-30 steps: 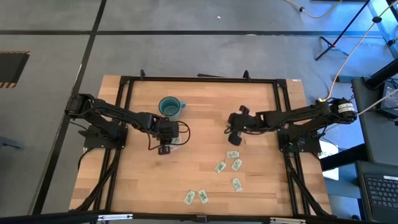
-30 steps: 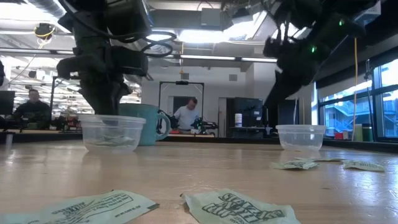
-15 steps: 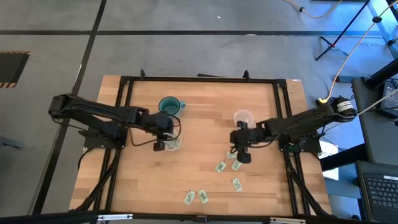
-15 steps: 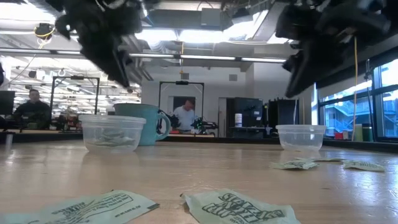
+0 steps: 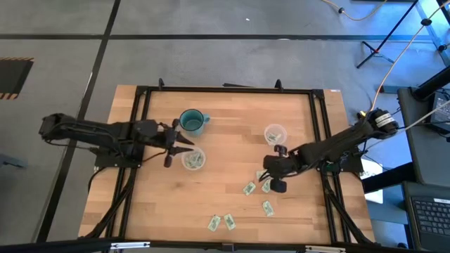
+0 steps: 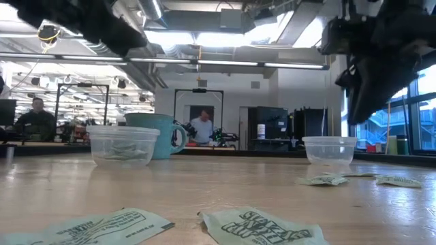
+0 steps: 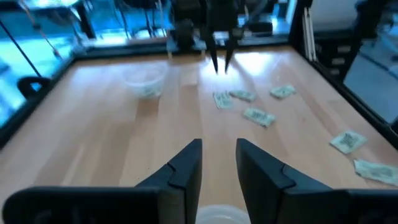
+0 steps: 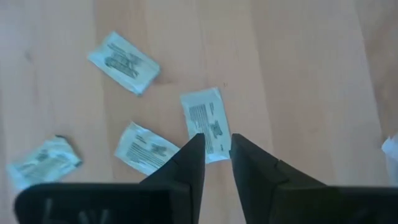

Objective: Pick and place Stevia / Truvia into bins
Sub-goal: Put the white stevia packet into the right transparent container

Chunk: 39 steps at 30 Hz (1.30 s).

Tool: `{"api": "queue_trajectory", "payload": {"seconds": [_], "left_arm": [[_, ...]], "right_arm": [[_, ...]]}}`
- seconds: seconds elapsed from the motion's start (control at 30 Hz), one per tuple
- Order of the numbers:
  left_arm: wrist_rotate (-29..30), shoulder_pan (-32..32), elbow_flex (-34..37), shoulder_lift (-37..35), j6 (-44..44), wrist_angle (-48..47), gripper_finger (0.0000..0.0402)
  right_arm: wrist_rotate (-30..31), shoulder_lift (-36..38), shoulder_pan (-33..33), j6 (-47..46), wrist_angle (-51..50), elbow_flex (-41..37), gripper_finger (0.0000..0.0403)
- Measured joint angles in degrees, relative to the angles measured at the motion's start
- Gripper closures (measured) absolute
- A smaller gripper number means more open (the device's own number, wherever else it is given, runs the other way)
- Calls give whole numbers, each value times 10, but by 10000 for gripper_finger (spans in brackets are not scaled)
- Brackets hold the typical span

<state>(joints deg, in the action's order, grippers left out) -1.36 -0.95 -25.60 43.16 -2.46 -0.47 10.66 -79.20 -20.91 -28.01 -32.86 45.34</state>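
Note:
Several white-and-green Stevia sachets lie flat on the wooden table: a group (image 5: 258, 184) right of the middle and two (image 5: 221, 223) by the near edge. Two clear cups stand upright, the left cup (image 5: 193, 159) and the right cup (image 5: 275, 133), each with sachets inside. My left gripper (image 5: 181, 145) is open and empty, raised just left of the left cup, whose rim shows in its wrist view (image 7: 217, 214). My right gripper (image 8: 216, 154) is open and empty, held high over a sachet (image 8: 205, 121) of the group; it also shows in the high view (image 5: 273, 176).
A teal mug (image 5: 191, 121) stands behind the left cup. Bare wood lies between the two cups and toward the near left corner. A black frame (image 5: 225, 89) runs around the table top. People show in the room beyond the table (image 6: 203, 126).
My left gripper has risen from over the left cup. My right gripper has gone from over the right cup toward the near edge and now hangs over the group of sachets. The right cup, hidden before, now shows.

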Motion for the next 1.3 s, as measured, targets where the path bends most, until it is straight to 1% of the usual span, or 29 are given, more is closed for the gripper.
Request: {"api": "queue_trajectory", "payload": {"seconds": [0.13, 0.27, 0.37, 0.53, 0.63, 0.77, 1.0, 1.1, 1.17, 1.23, 1.3], "left_arm": [[3, 0, 51, -28, 1, 66, 309], [9, 0, 70, -42, 1, 94, 308], [19, 0, 76, -44, 1, 112, 309], [43, 0, 75, -44, 1, 111, 309], [45, 0, 75, -44, 1, 110, 311], [45, 0, 75, -44, 1, 110, 310], [48, 0, 75, -44, 1, 109, 309], [48, 0, 75, -44, 1, 108, 309], [48, 0, 75, -44, 1, 108, 309], [48, 0, 75, -44, 1, 108, 309], [48, 0, 75, -44, 2, 108, 309]], "right_arm": [[0, -42, 0, 22, 2, 0, 322], [-1, -78, 0, 28, 11, 0, 321], [-1, -103, 0, 28, 14, 0, 321], [0, -138, 0, 28, 22, 1, 321], [2, -154, 0, 24, 26, 3, 321], [-1, -160, 0, 14, 26, 3, 336], [-3, -160, 0, 15, 27, 2, 390], [-4, -161, 0, 15, 24, 7, 397], [-5, -162, 1, 17, 5, 25, 396], [-5, -161, 2, 30, -33, 48, 397], [-4, -146, 10, 45, -72, 76, 400]]}}
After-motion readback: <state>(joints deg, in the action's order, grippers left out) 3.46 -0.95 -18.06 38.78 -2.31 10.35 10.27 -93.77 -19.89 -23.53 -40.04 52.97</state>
